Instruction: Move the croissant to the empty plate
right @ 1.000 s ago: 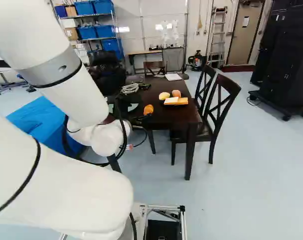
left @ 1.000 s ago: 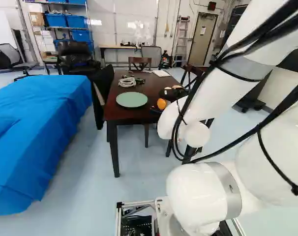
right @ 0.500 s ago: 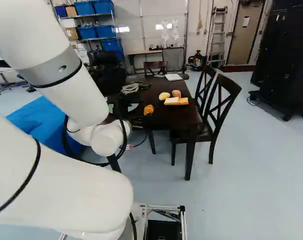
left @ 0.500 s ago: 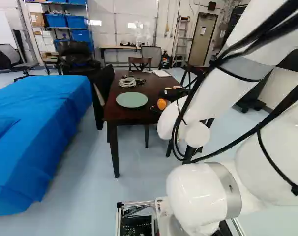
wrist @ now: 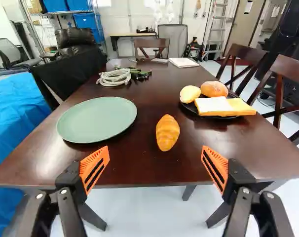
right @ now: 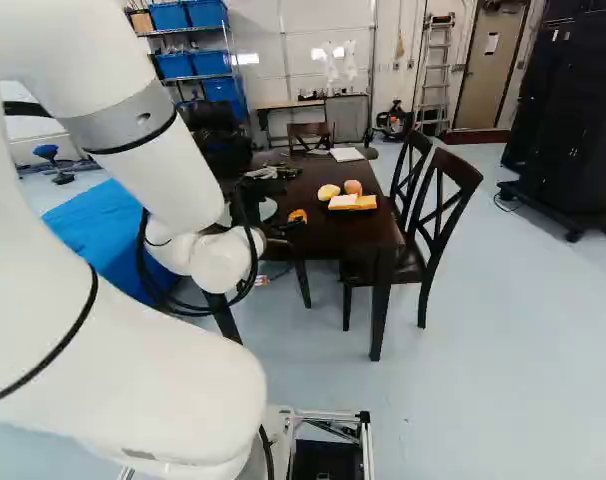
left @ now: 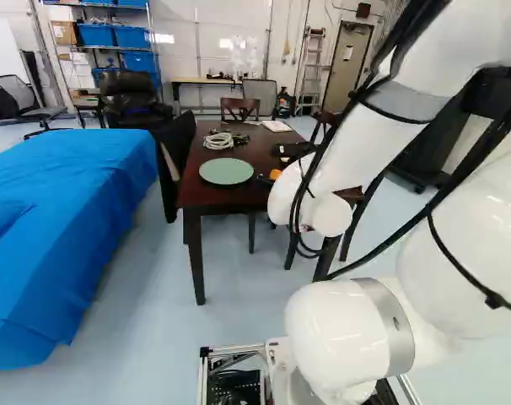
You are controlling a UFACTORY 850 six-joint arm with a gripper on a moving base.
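**Croissant lined up ahead, my pincer empty**

The croissant (wrist: 168, 133) lies on the table (wrist: 139, 165), just beside the green plate (wrist: 97, 117) and apart from it. My pincer (wrist: 155, 155) is spread wide with nothing in it; the croissant sits ahead of the gap, out of reach of both orange pads (wrist: 94, 168). Further from the green plate, past the croissant, a black plate (wrist: 187, 105) bears bread slices (wrist: 223, 105) and two rolls (wrist: 214, 89); beyond the green plate lies a coiled cable (wrist: 115, 77).

What has changed is me: my arm (left: 369, 148) has shifted against its lowest joint, while the base (left: 277, 359) stays put. I take this as lining up for the grasp, with the move to the green plate still to come. I judge I must advance and lower, one pad each side, without nudging the croissant.
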